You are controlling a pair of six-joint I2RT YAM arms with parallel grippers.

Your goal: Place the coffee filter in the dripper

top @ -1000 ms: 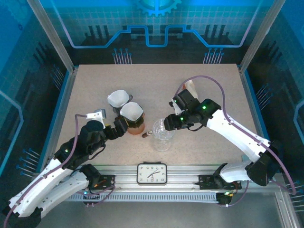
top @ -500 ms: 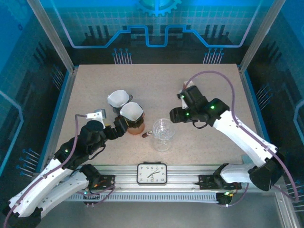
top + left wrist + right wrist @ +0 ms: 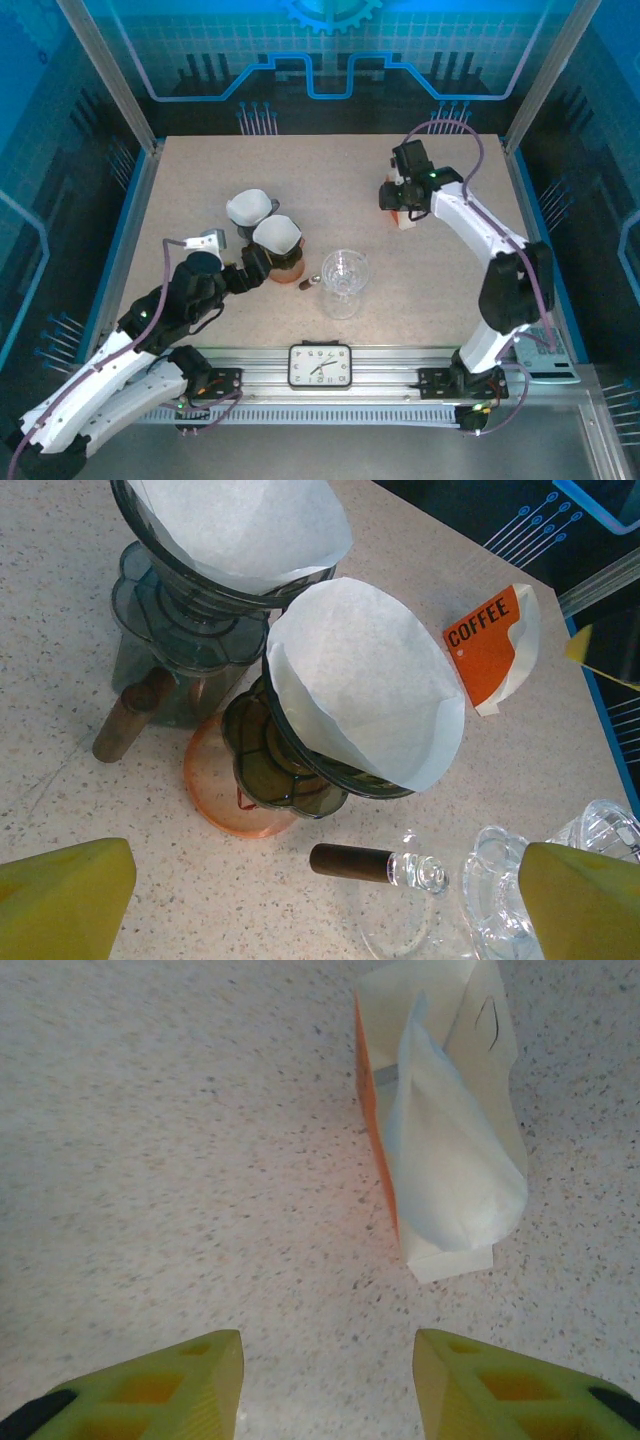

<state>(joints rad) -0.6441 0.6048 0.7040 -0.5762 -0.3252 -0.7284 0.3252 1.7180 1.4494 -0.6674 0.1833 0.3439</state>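
Right claw [image 3: 328,1365] hangs over worktop [image 3: 200,170] in upper right of overhead view, fingers apart, nothing between them. Just ahead of it, white coffee filter [image 3: 450,1160] pokes out of orange COFFEE pack [image 3: 478,1005] on worktop. Clear glass dripper [image 3: 345,272] stands empty at centre. Left claw [image 3: 325,880] spread wide, holding nothing, near amber dripper [image 3: 290,770] and smoky dripper [image 3: 190,630], each lined with white paper.

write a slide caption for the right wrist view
Open right gripper hovers above the coffee filter pack lying on the speckled table.
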